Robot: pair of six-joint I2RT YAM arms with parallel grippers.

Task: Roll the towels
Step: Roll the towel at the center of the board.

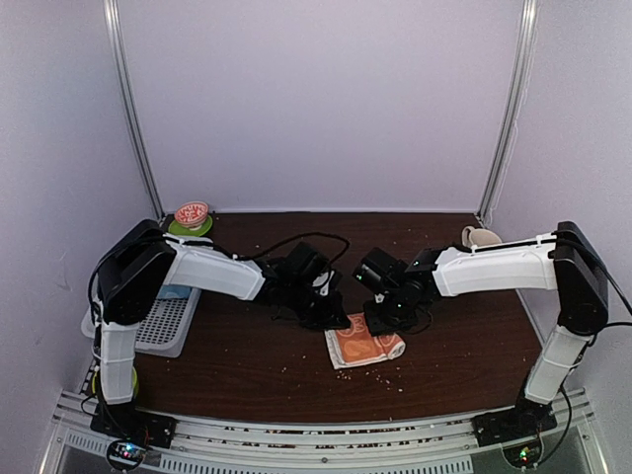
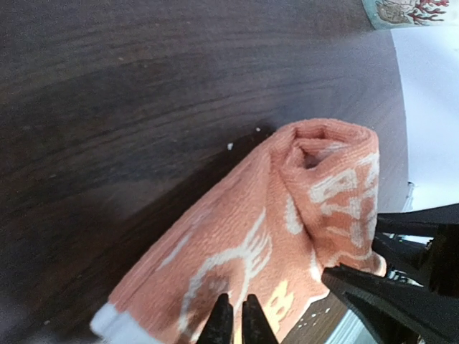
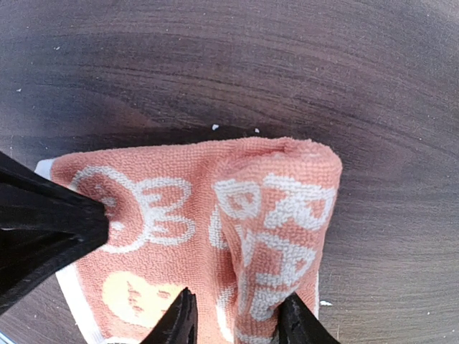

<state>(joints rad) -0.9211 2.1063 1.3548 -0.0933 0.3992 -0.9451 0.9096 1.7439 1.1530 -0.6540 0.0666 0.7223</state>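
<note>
Orange towel (image 1: 364, 348) half-rolled mid-table, toward near edge. Left gripper (image 2: 237, 324) shut just over its flat part; right gripper (image 3: 237, 321) straddles the roll, parted. White tray (image 1: 166, 326) at left edge; bowl (image 1: 191, 214) far-left corner.

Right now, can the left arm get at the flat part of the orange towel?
Probably yes. The left gripper sits right over the orange towel, fingers together; nothing lies between. The right gripper straddles the rolled end.

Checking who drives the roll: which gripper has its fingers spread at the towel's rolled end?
The right gripper: its fingers stand apart at the orange towel's rolled end. The left gripper has its fingertips nearly together over the flatter part.
</note>
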